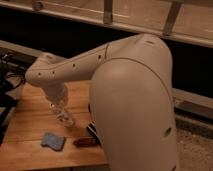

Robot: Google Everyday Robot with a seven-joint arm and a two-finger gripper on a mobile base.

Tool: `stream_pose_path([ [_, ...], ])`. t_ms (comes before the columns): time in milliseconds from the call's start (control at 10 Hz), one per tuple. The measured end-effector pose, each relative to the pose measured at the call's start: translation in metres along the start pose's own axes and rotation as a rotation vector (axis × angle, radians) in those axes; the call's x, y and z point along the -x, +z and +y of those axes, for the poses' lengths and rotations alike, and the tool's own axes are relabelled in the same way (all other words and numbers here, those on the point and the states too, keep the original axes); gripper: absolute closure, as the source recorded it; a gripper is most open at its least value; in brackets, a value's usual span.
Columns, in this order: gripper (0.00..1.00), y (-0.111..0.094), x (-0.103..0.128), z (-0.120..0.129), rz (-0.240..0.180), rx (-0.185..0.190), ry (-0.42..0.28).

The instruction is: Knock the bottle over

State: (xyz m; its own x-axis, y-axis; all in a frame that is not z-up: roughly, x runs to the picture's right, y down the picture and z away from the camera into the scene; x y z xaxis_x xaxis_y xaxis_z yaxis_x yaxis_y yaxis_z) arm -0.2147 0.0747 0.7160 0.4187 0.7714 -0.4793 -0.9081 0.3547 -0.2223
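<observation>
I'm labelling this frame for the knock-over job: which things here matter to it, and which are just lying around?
Belongs to the job:
- bottle, not plainly in view
- end effector, high over the table

Just lying about:
- blue sponge, near the front edge
- dark brown object, right of the sponge

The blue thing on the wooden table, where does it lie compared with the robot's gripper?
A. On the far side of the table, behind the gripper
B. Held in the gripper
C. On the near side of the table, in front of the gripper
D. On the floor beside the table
C: the blue thing lies flat on the wooden table, nearer the front edge than the gripper, apart from it.
</observation>
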Motion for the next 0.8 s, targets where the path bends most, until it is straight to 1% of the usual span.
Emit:
stream_pose_path([
  [100, 1.00, 0.002, -0.001, 0.001, -0.002, -0.003, -0.002],
  [200, 1.00, 0.005, 0.000, 0.004, -0.014, -0.012, -0.009],
  [300, 1.00, 0.003, 0.003, 0.003, -0.029, -0.023, -0.013],
  [500, 1.00, -0.005, 0.006, 0.006, -0.041, -0.029, -0.023],
  [600, 1.00, -0.005, 0.006, 0.004, -0.042, -0.031, -0.023],
  [700, 1.00, -0.003, 0.008, 0.001, -0.056, -0.040, -0.023],
  [800, 1.00, -0.004, 0.010, 0.003, -0.067, -0.049, -0.027],
])
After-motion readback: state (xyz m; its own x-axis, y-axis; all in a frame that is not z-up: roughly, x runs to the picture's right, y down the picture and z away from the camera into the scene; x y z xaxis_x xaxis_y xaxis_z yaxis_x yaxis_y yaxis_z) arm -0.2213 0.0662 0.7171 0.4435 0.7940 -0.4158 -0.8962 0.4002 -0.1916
